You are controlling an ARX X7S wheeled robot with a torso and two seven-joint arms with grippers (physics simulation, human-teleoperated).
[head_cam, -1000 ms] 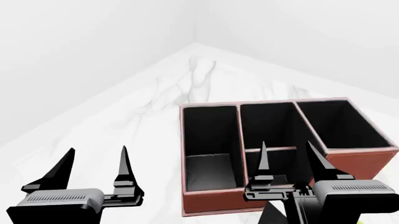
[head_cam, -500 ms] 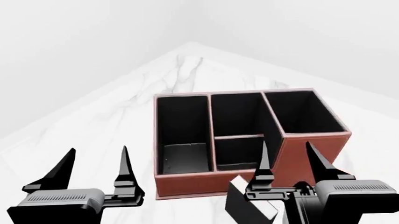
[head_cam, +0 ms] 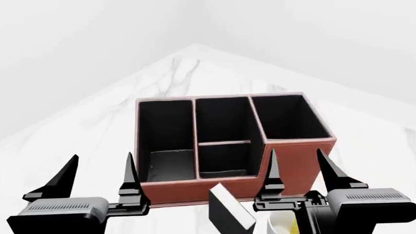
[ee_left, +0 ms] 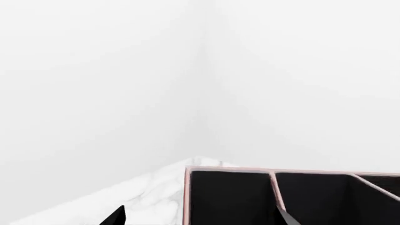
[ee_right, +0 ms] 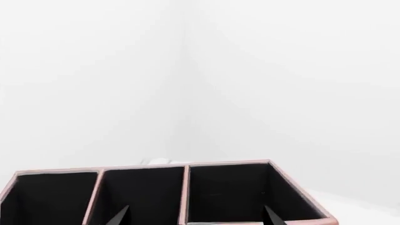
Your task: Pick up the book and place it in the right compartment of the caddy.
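Reddish-brown, the caddy (head_cam: 221, 187) is seen on the marble table (head_cam: 97, 122), its right compartment (head_cam: 289, 119) (the tallest of 4) unoccupied. The book (head_cam: 229, 210) is seen in front of it. The left gripper (head_cam: 97, 168) and right gripper (head_cam: 297, 163) are held open, gripping nothing.

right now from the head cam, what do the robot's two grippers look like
Both look alike. The left gripper and right gripper are matte black, each with two long fingers tapering to sharp points. Each sits on a boxy body with a grey top face carrying a strip of fine ribbed lines. No cables or lettering show. In the wrist views only the black fingertips appear.
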